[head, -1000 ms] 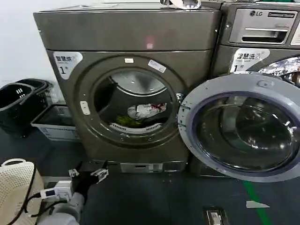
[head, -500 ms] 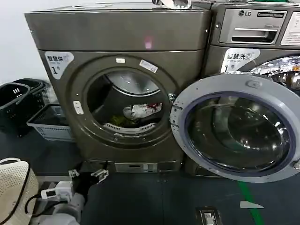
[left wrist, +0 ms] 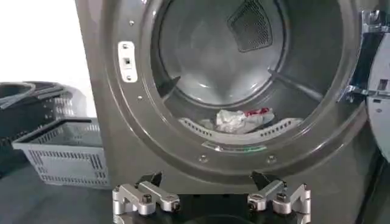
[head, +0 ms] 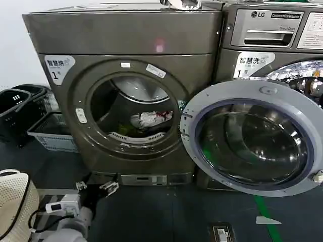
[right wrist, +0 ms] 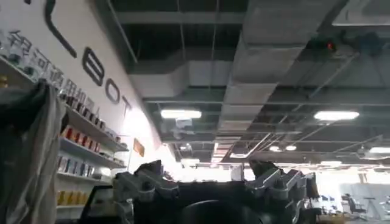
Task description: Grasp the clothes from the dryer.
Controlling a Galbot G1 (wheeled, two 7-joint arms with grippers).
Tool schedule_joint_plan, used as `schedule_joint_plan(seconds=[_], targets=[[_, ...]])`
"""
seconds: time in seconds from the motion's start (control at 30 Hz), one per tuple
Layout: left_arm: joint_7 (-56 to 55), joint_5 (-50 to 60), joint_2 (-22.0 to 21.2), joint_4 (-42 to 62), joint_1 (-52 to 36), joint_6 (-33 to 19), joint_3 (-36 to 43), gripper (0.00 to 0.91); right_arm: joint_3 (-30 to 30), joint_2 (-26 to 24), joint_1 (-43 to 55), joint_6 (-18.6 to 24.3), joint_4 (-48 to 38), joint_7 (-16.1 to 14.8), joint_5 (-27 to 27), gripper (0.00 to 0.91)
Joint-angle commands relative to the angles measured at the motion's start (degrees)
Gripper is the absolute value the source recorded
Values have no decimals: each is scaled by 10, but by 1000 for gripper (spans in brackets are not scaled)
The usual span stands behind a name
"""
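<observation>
The bronze-grey dryer (head: 126, 35) stands in front of me with its round door (head: 252, 138) swung open to the right. Inside the drum lie the clothes (head: 150, 119): a white piece with red marks, with a yellow-green piece (head: 124, 130) beside it at the drum's front lip. In the left wrist view the clothes (left wrist: 239, 120) rest low in the drum behind the lip. My left gripper (head: 97, 187) hangs low before the dryer's base, open and empty (left wrist: 207, 182), well short of the porthole. My right gripper (right wrist: 208, 173) points up at the ceiling, open, holding nothing.
A grey LG machine (head: 267, 30) stands right of the dryer, partly behind the open door. Black baskets (head: 15, 108) and a grey slatted crate (head: 50, 133) sit on the floor at the left. A white woven object (head: 12, 201) is near my left arm.
The head view has swung a little to the right, so the dryer and door sit further left in it. The clothes lie as before, and the left gripper has barely moved.
</observation>
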Motion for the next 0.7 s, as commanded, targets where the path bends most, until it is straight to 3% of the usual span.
schedule_joint_plan(seconds=[0.03,0.7], targets=[[0,1,1,0,-1,28,0,907,2,0,-2,4,-1,9,4,907],[5,-1,1,5,0,28,3,907,4,2,-1,6,-2,11,7,907]])
